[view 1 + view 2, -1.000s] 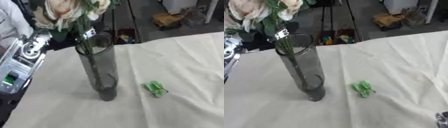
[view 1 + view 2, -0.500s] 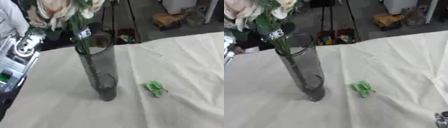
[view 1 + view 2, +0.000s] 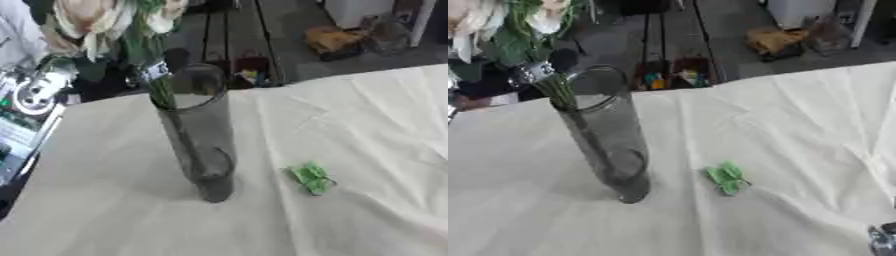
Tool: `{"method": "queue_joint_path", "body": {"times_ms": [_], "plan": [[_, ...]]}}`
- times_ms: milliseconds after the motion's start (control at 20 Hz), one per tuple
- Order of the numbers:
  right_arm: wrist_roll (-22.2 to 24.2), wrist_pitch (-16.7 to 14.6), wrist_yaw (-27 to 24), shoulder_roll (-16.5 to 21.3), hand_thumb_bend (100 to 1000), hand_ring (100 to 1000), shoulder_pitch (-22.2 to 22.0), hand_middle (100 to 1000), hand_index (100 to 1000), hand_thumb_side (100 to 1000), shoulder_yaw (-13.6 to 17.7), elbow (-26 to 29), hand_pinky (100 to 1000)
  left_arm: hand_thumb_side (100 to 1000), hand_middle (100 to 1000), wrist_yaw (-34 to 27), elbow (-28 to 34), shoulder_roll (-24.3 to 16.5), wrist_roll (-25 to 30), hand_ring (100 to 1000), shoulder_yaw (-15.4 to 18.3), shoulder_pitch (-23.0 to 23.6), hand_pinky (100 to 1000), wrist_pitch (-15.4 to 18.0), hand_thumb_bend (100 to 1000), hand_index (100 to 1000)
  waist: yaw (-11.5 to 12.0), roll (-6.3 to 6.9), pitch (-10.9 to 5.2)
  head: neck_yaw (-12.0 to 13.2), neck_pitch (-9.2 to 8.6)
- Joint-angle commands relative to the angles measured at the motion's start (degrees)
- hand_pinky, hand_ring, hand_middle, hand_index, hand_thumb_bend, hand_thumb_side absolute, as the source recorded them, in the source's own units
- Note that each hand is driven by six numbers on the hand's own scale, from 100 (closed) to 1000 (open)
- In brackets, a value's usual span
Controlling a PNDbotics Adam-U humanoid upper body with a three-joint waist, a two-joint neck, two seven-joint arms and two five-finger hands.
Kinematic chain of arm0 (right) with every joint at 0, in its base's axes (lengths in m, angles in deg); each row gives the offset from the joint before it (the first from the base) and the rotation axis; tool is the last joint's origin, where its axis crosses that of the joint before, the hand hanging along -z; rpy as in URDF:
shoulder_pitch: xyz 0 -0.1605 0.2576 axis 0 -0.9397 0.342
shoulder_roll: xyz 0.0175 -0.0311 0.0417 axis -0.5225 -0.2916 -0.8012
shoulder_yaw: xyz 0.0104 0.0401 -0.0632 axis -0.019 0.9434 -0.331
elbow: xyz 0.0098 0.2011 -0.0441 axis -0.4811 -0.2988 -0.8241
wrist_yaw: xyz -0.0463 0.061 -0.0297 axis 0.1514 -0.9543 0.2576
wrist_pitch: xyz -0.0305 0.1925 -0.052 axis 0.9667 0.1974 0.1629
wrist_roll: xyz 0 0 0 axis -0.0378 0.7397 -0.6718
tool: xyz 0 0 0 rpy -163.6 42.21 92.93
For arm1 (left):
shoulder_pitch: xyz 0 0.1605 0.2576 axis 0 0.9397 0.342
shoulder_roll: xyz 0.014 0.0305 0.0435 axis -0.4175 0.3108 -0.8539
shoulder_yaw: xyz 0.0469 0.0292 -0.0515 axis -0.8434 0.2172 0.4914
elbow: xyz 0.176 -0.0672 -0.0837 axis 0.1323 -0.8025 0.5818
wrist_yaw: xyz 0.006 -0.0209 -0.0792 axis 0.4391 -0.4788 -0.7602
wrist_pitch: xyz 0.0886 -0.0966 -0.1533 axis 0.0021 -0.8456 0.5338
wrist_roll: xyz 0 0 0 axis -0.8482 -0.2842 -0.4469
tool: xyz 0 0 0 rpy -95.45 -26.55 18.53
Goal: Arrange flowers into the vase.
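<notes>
A tall smoky glass vase (image 3: 199,145) stands upright on the white cloth. A bunch of pale roses (image 3: 92,20) with green stems (image 3: 157,90) leans out of its mouth to the upper left, and a silver finger of my left hand is at the stems by the rim. The stems reach down inside the glass. My left arm (image 3: 35,95), silver and black, shows at the left edge beside the bunch; a dark shape by the stems may be more of its hand. Only a silver bit of my right hand (image 3: 881,240) shows in the lower right corner.
A small green leafy scrap (image 3: 311,178) lies on the cloth to the right of the vase. The table's far edge (image 3: 350,80) runs behind the vase, with a dark floor, cables and boxes beyond. Creased cloth (image 3: 815,130) spreads to the right.
My left arm has drawn back toward the left edge. The flower heads sit a little further left and up. The vase and the green scrap have stayed put.
</notes>
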Motion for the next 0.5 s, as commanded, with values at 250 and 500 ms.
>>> {"method": "queue_joint_path", "body": {"times_ms": [250, 500], "plan": [[0.2, -0.1, -0.2, 0.9, 100, 671, 0.4, 461, 690, 946, 0.4, 0.9, 672, 1000, 1000, -0.5, 0.7, -2.7, 2.4, 1000, 1.4, -0.3, 1000, 0.9, 653, 1000, 0.1, -0.45, -0.91, -0.1, -0.66], [0.2, -0.1, -0.2, 0.9, 100, 672, 0.4, 460, 691, 946, 0.4, 0.9, 674, 1000, 1000, -1.1, 0.5, -2.9, 3.1, 1000, 1.6, 0.2, 1000, 0.9, 707, 1000, 0.0, -0.43, -0.83, -0.1, -0.81]]}}
